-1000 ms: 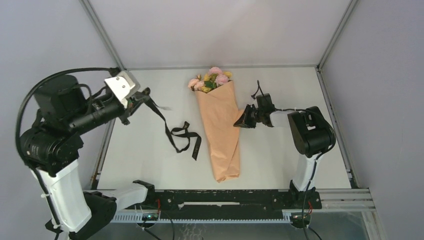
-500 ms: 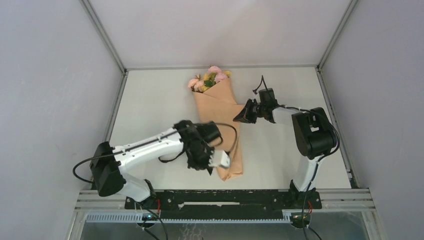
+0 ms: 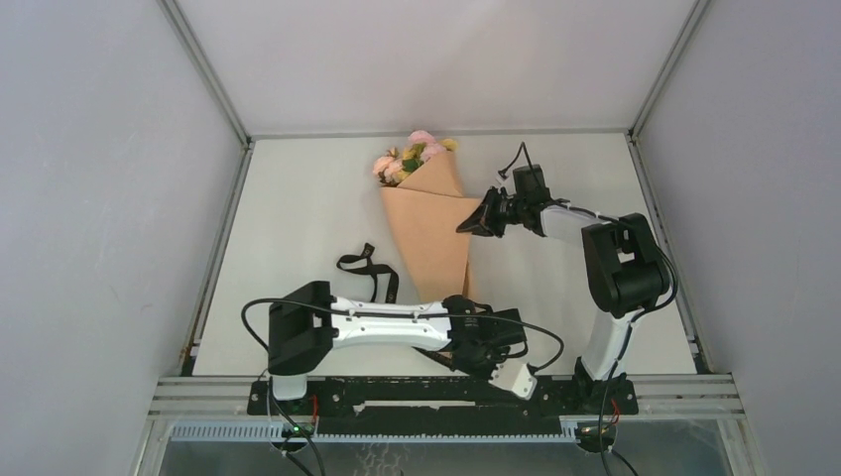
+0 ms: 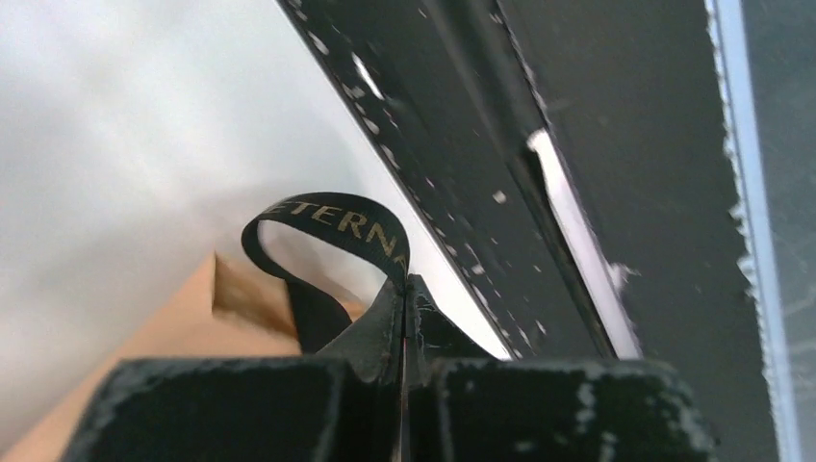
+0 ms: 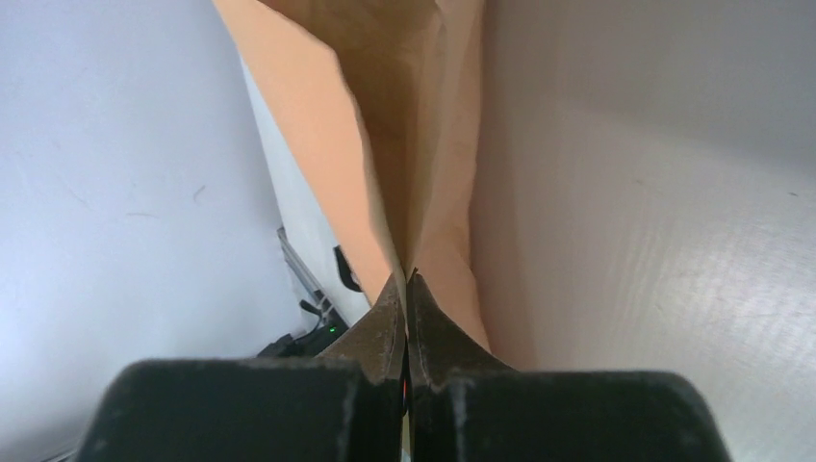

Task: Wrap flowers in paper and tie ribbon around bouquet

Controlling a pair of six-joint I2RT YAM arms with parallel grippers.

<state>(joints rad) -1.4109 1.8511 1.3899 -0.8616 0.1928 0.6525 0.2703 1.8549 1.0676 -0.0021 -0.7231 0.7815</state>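
The bouquet point(image 3: 428, 233) lies mid-table, a peach paper point(image 5: 332, 144) cone with pink and yellow flowers point(image 3: 417, 154) at its far, wide end. My right gripper point(image 3: 466, 226) is shut on the paper's right edge; the right wrist view shows that edge pinched at the tips point(image 5: 409, 276). My left arm stretches along the front. Its gripper point(image 3: 464, 349) sits by the cone's narrow tip, shut on the black ribbon point(image 4: 337, 214), which loops up from the jaws point(image 4: 407, 281) with gold lettering. The rest of the ribbon point(image 3: 369, 268) lies left of the bouquet.
A black rail point(image 3: 397, 392) runs along the table's front edge, close to the left gripper and visible in its wrist view point(image 4: 539, 144). Grey walls and metal frame posts point(image 3: 203, 69) enclose the table on three sides.
My left arm swung from the far left down across the front to the cone's narrow tip, carrying only the held part of the ribbon along. The right gripper and the bouquet shifted slightly toward the back.
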